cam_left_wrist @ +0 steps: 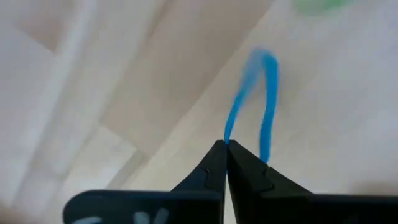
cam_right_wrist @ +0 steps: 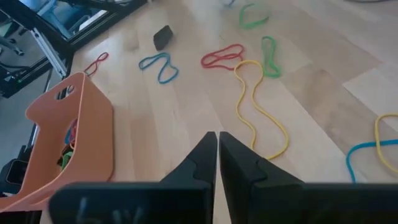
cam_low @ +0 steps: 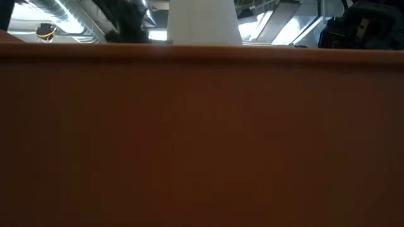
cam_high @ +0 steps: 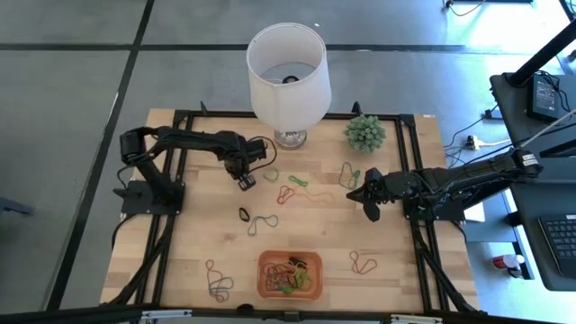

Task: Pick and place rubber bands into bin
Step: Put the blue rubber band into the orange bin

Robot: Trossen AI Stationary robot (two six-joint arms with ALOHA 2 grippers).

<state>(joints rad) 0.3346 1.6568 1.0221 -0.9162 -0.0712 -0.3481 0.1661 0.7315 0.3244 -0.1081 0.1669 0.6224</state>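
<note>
My left gripper points down over the table's far left part, shut on a blue rubber band. My right gripper hovers at the right, shut and holding nothing. Loose rubber bands lie flat on the wood: green, red, yellow, blue and others. The orange bin stands near the front edge with several bands inside. Its wall fills the low view. My left gripper pinches one strand of the blue band between its two fingertips, coming from above and pointing down. The rest of the loop reaches out past the fingertips. Whether it is lifted or lies on the wood, I cannot tell.
A lamp with a white shade stands at the table's far middle, with a green spiky plant to its right. A small black thing lies mid-table. More bands lie at the front left and front right.
</note>
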